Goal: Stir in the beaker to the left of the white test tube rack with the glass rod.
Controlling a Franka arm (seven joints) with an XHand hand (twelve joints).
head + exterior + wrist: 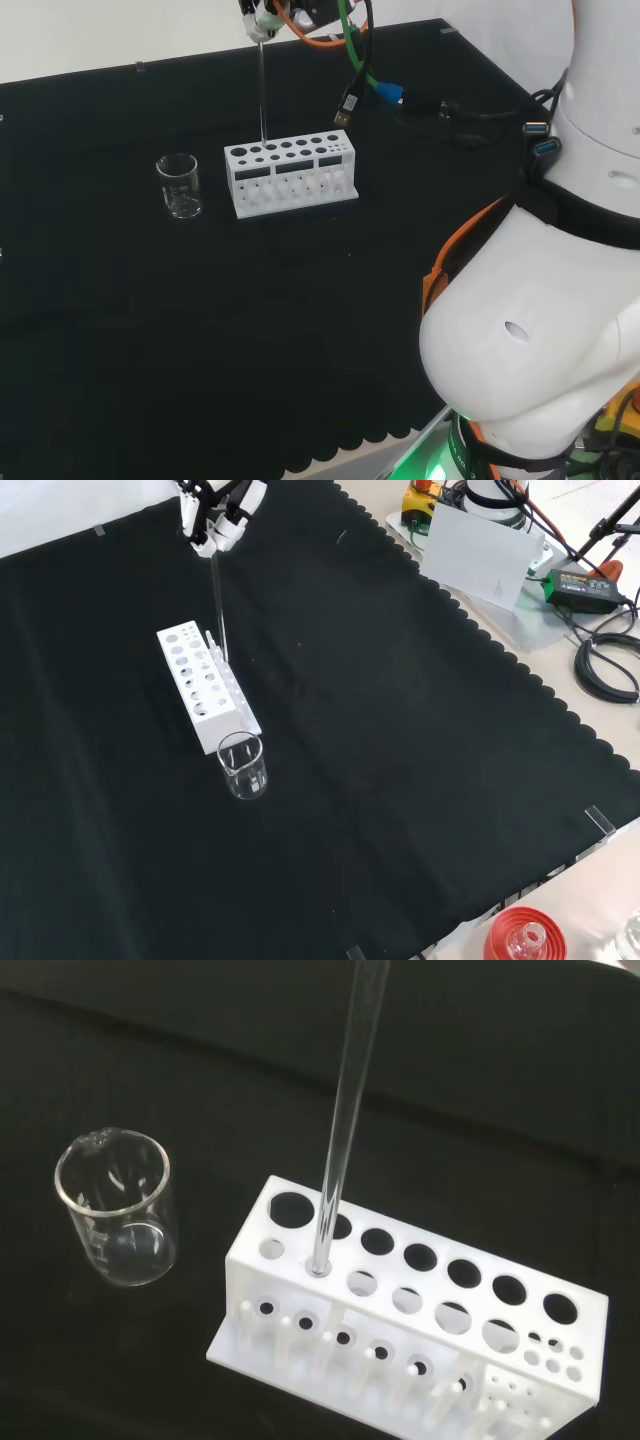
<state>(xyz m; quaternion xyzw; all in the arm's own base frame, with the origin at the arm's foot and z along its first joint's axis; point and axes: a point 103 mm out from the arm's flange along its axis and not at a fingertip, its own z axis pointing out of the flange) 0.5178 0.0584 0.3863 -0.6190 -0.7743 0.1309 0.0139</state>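
No legible writing on the task ware; faint white graduation marks show on the glass beaker point(115, 1210) in the wrist view, too small to read. The hand point(218, 508), black and white, sits at the top edge of the front view with its fingers curled and pinching the upper end of the glass rod point(217, 605). The rod, a thin clear straight stick, hangs upright from the hand; in the wrist view its lower tip point(321, 1260) stands over the top plate of the white test tube rack point(420, 1310), at a hole near the rack's beaker end; whether the tip is inside the hole or just above it cannot be told. The rack point(290, 175) is a white plastic block with two rows of round holes and a flat foot plate. The beaker point(179, 186) is a clear, upright cylinder with a pouring lip; it stands to the left of the rack in the head view, apart from it with a gap of cloth between; in the front view it point(242, 766) lies nearer the camera than the rack's end. The black cloth point(400, 740) is matt with a scalloped edge at the front view's right, and broad bare cloth lies around rack and beaker on all sides
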